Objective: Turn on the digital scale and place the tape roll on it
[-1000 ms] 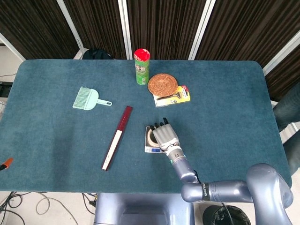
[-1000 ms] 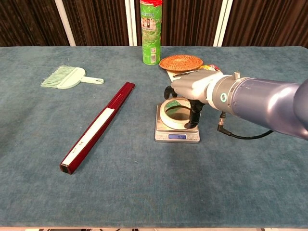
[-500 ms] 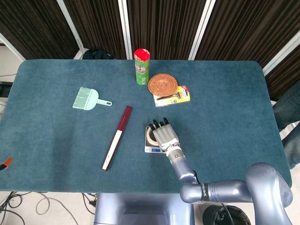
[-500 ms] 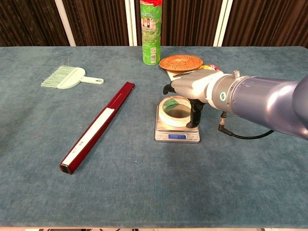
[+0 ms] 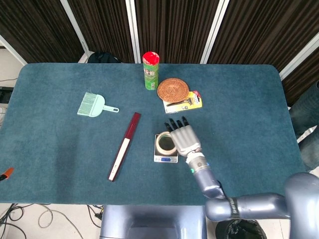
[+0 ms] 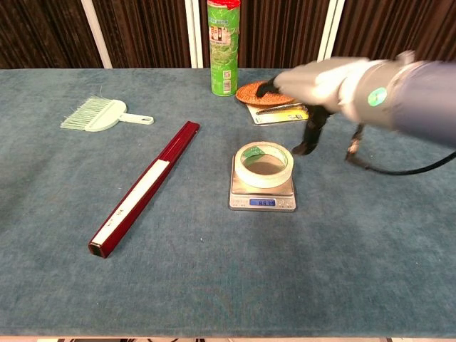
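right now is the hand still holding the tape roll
No, the right hand is lifted clear to the right, and the tape roll lies flat alone on the digital scale.

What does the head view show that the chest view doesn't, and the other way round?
Only the head view shows the floor around the table: cables at bottom left, a small orange object at the left edge, plus the red lid of the green can.

The chest view shows the scale's lit blue display larger.

Both show the tape roll lying on the digital scale, the right hand raised clear of it holding nothing, the mint brush, the long red box and the woven coaster.
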Available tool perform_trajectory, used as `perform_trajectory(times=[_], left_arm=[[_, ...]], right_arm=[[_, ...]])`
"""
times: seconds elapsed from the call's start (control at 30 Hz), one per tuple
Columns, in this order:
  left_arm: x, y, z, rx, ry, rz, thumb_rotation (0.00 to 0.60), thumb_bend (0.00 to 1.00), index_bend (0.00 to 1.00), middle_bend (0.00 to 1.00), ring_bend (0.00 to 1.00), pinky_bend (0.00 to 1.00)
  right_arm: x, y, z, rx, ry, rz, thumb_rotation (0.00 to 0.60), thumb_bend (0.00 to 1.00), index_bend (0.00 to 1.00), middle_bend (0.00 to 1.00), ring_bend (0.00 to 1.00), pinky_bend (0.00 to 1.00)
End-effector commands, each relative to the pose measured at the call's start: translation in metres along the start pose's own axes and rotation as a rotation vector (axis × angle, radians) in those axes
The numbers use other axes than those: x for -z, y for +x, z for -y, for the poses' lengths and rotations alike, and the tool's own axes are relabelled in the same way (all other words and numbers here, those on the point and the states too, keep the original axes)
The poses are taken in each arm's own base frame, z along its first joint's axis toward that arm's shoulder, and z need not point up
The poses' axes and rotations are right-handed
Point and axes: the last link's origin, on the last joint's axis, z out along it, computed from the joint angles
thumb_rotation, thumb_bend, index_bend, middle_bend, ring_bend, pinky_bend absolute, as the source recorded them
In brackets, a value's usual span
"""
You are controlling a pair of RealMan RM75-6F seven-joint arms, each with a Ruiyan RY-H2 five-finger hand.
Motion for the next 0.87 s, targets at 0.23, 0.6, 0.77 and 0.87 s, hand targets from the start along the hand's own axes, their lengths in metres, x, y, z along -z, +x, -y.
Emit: perform_trajectory(times=[0.23, 0.6, 0.77, 0.87], left_arm=[[0.002, -0.001, -0.003, -0.001, -0.002, -0.002, 0.600, 0.00, 0.00, 0.00, 0.00, 0.00], [-0.002, -0.007, 0.000, -0.010, 0.023, 0.031, 0.600, 0.00, 0.00, 0.00, 0.00, 0.00], [-0.005, -0.008, 0.003, -0.007, 0.038, 0.045, 0.600, 0.00, 0.00, 0.00, 0.00, 0.00], [-0.005, -0.007, 0.002, -0.002, 0.026, 0.039, 0.600, 0.00, 0.00, 0.00, 0.00, 0.00]], right_arm=[[0.127, -0.013, -0.139, -0.083, -0.166, -0.222, 0.600, 0.33, 0.01, 0.04, 0.12, 0.00], [0.244, -0.084, -0.193, -0.107, -0.384, -0.331, 0.600, 0.33, 0.00, 0.03, 0.07, 0.00], [0.250, -0.080, -0.196, -0.063, -0.393, -0.376, 0.600, 0.33, 0.00, 0.03, 0.07, 0.00], [0.251, -0.080, -0.195, -0.066, -0.392, -0.362, 0.600, 0.33, 0.00, 0.03, 0.07, 0.00]])
